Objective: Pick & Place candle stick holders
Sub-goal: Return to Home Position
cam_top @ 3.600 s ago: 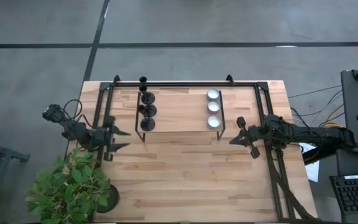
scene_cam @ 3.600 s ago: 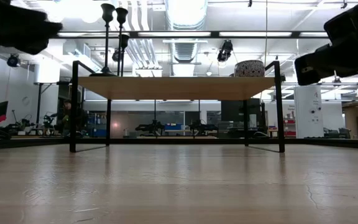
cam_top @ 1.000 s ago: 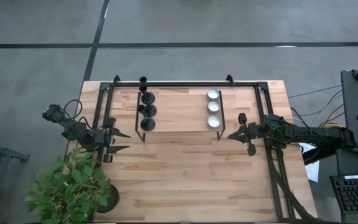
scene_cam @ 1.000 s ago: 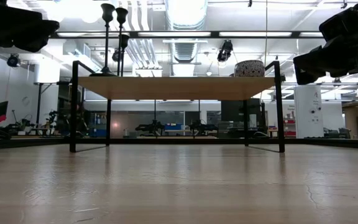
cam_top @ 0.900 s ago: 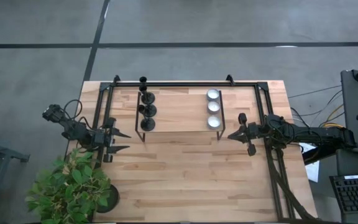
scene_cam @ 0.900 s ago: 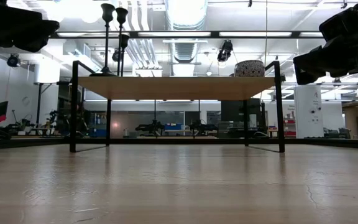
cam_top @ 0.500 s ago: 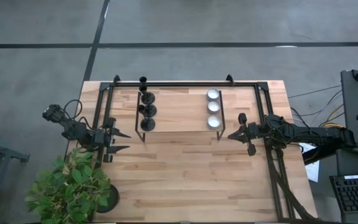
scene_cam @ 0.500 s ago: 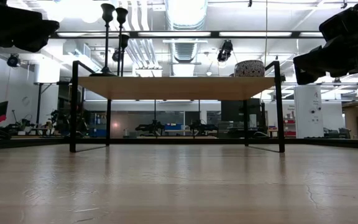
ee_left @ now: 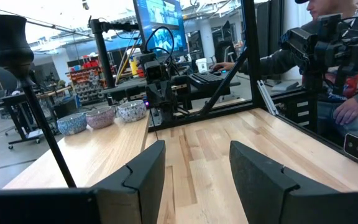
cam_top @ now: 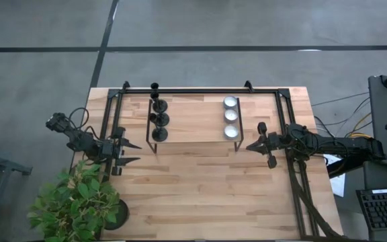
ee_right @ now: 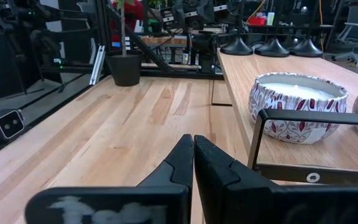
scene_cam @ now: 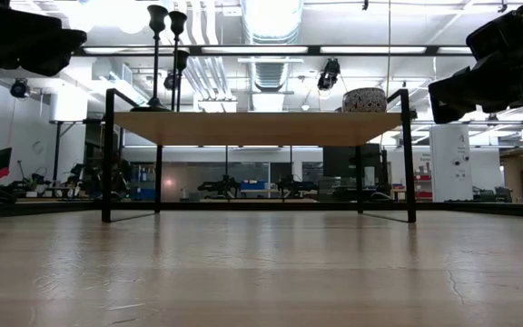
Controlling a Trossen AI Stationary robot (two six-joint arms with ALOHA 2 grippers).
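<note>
Three black candle stick holders (cam_top: 159, 119) with round bases and thin stems stand in a row on the left end of a raised wooden shelf (cam_top: 193, 121). Three low whitish cups (cam_top: 231, 116) stand in a row on its right end. My left gripper (cam_top: 132, 151) hovers open near the table's left edge, left of the shelf, pointing level toward it. My right gripper (cam_top: 250, 147) hovers shut just right of the shelf. The left wrist view shows one black holder (ee_left: 6, 38) and the cups (ee_left: 101, 116). The right wrist view shows a patterned cup (ee_right: 297, 106) close by.
The shelf stands on black metal legs (scene_cam: 107, 154) above the table. A green plant in a black round pot (cam_top: 79, 205) stands at the table's near left corner. A black frame (cam_top: 200, 91) runs along the far edge. A person (ee_left: 347, 74) sits beyond the table's near side, toward the right.
</note>
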